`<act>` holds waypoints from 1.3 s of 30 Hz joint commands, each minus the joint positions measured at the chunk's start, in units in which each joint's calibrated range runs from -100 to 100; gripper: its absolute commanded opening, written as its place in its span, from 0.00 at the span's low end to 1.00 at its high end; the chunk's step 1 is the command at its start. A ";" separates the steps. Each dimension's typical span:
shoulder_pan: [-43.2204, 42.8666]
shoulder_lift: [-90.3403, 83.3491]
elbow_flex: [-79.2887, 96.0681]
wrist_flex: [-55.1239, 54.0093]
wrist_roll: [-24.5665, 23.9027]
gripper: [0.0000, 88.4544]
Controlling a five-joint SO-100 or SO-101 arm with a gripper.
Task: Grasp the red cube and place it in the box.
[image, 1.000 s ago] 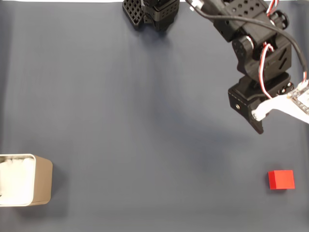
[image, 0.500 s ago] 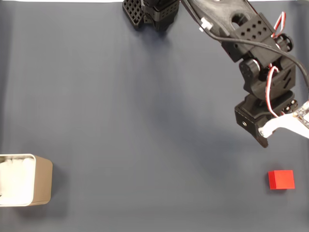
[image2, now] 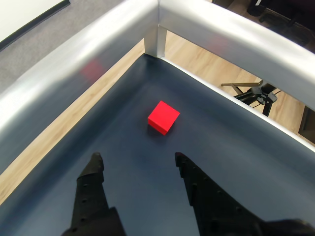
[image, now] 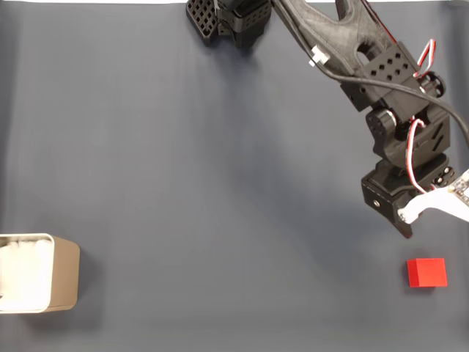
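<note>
The red cube [image: 426,272] lies on the dark mat at the lower right of the fixed view. In the wrist view the red cube [image2: 163,117] sits near the mat's corner, ahead of the gripper [image2: 138,160], whose two black fingers are spread open with nothing between them. In the fixed view the gripper [image: 407,224] hangs above and a little to the left of the cube, apart from it. At the far left edge stands the box [image: 62,273], beige-walled with a white lining.
The arm's black base [image: 231,18] stands at the top middle of the fixed view. A silver metal rail [image2: 98,44] runs around the mat's corner just beyond the cube in the wrist view, with wooden floor and a chair base [image2: 256,91] outside it.
The arm has stretched further out, and the gripper has moved down and slightly right in the fixed view, closing in on the red cube. Cube and box have not moved.
</note>
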 commanded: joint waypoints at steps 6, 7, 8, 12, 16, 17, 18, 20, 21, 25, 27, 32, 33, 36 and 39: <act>0.72 2.52 -5.66 -1.65 -0.39 0.41; 0.72 3.12 -6.11 -1.81 -0.49 0.41; 0.79 3.64 -6.39 -2.06 -0.54 0.41; 0.93 5.89 -8.12 -2.80 -0.78 0.42; 1.08 8.15 -10.31 -2.96 -1.32 0.43; 1.08 8.67 -10.77 -3.04 -1.47 0.43; 1.15 9.19 -11.22 -3.04 -1.51 0.43; 1.22 10.14 -12.22 -3.13 -1.66 0.43; 1.29 10.66 -12.77 -3.13 -1.66 0.43; 1.64 12.74 -15.05 -3.29 -1.66 0.44; 1.79 13.87 -16.06 -3.37 -1.66 0.44; 2.14 16.73 -19.25 -3.37 -1.66 0.44; 2.21 17.25 -19.89 -3.37 -1.66 0.44; 2.35 18.72 -21.53 -3.37 -1.56 0.45; 2.43 20.11 -23.17 -3.37 -1.42 0.45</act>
